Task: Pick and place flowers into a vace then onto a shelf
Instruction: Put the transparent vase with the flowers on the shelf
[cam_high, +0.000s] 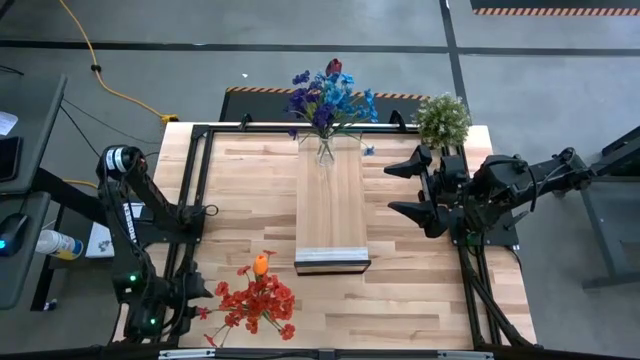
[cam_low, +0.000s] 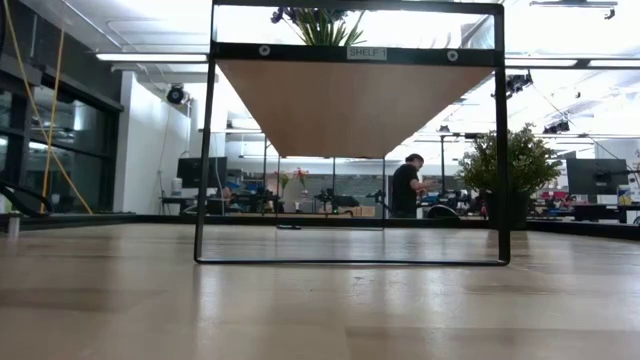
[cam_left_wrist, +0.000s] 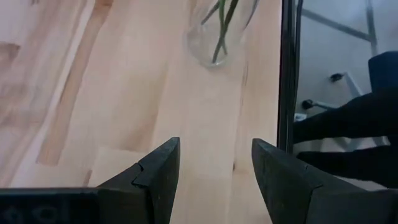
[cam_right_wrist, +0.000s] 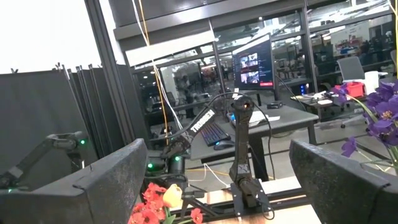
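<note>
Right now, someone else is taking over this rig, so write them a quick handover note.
Left pincer: open, empty, at the table's left side.
Right pincer: open wide, empty, right of the shelf.
Done: glass vase holding blue and purple flowers stands on the shelf's far end.
Left: the red and orange flowers stand in a glass vase on the table's near left, by the left arm's base; they have yet to go onto the shelf.
The potted plant at the far right is not part of the job.

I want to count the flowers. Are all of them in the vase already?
Yes, the red and orange flowers are in a clear glass vase on the slatted wooden tabletop, and the blue and purple ones are in the vase on the shelf.
</note>
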